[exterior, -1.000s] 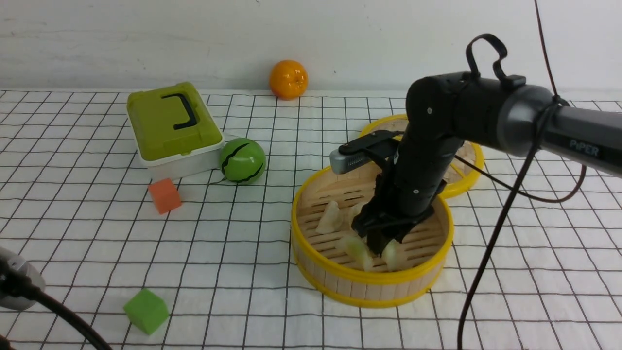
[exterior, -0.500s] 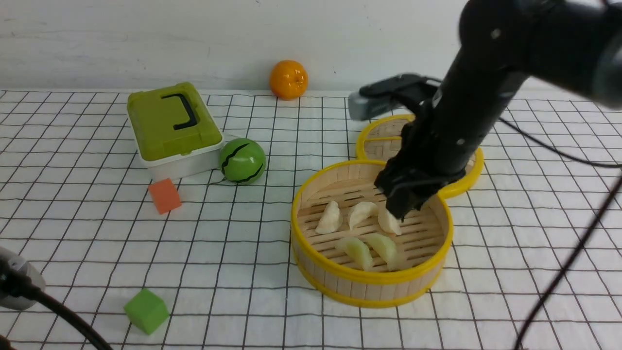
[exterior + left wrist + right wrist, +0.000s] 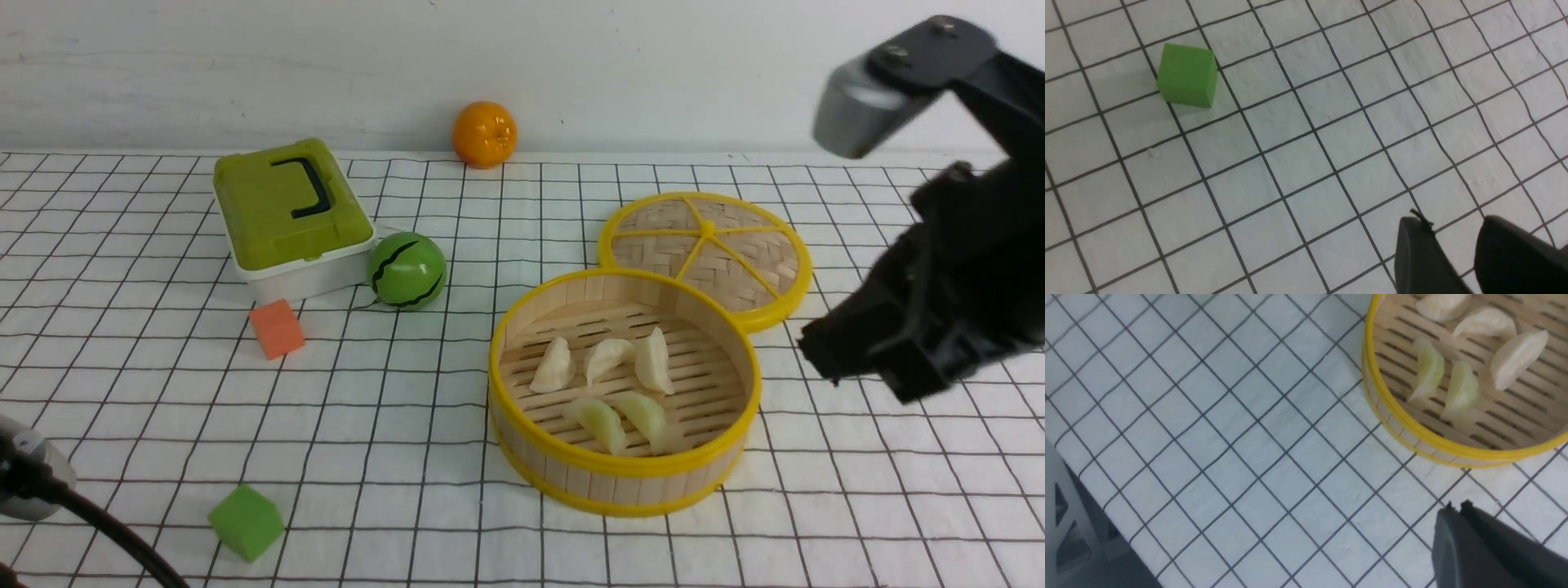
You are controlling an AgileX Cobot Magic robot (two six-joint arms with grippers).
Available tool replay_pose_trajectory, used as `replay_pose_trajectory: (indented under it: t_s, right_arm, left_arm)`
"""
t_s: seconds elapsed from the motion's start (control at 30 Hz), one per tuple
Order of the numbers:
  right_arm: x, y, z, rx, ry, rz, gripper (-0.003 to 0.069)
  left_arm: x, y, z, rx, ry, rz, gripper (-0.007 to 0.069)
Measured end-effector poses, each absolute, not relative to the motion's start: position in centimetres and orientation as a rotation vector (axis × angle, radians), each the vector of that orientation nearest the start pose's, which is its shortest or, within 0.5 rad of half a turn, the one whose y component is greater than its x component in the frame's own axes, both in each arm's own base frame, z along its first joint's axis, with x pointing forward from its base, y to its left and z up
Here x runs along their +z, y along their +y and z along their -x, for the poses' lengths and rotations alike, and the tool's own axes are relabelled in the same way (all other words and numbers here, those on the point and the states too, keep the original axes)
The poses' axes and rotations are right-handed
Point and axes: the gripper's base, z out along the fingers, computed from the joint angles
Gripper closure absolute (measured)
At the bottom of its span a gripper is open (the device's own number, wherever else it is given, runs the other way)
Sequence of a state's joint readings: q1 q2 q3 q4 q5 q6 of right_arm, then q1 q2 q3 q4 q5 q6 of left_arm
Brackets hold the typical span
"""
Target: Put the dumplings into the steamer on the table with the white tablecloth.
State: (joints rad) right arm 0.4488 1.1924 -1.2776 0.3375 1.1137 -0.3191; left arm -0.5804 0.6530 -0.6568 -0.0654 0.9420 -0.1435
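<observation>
The steamer (image 3: 522,453) stands on the white tablecloth (image 3: 392,408) of the table, right of centre. On its slatted floor lie the dumplings: three cream-white ones (image 3: 608,358) in a row and two pale green ones (image 3: 602,423) in front of them. The same dumplings (image 3: 1461,390) show in the right wrist view. My right gripper (image 3: 820,355) hangs in the air to the right of the steamer, shut and holding nothing; its tips (image 3: 1455,508) meet over bare cloth. My left gripper (image 3: 1451,224) is open over the cloth at the front left, nothing between its fingers.
The woven lid (image 3: 706,245) lies behind the steamer, touching it. A green box (image 3: 286,212), a green ball (image 3: 406,269) and an orange-red cube (image 3: 277,328) sit at the back left, an orange (image 3: 485,133) by the wall. A green cube (image 3: 246,521) lies near my left gripper.
My right gripper has lifted out of the steamer, swung away to the right and shut. A cream-white dumpling it hid now lies in the steamer. The left arm has stayed put.
</observation>
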Motion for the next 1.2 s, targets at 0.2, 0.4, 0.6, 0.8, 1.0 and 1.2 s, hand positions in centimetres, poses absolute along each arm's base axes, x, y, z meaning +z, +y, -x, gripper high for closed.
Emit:
replay_pose_trajectory:
  t_s: [0.2, 0.4, 0.6, 0.8, 1.0, 1.2]
  right_arm:
    - [39.8, 9.7, -14.7, 0.497, 2.074, 0.725, 0.0664]
    - [39.1, 8.1, -11.4, 0.516, 1.979, 0.678, 0.0664]
    - [38.2, 7.2, -9.1, 0.525, 1.99, 0.705, 0.0661]
    - [37.7, 7.1, -8.5, 0.53, 2.04, 0.743, 0.0659]
    - [38.0, 7.3, -8.5, 0.551, 2.011, 0.747, 0.0678]
    - [38.6, 7.2, -9.2, 0.487, 1.899, 0.719, 0.0682]
  left_arm:
    - [30.2, -6.3, -8.7, -0.404, 2.407, -0.511, 0.0407]
    - [30.2, -6.2, -8.7, -0.403, 2.407, -0.512, 0.0407]
    - [30.2, -6.2, -8.7, -0.403, 2.407, -0.512, 0.0406]
    - [30.2, -6.2, -8.7, -0.403, 2.407, -0.512, 0.0406]
    - [30.2, -6.2, -8.7, -0.403, 2.407, -0.512, 0.0406]
    - [30.2, -6.2, -8.7, -0.393, 2.404, -0.514, 0.0405]
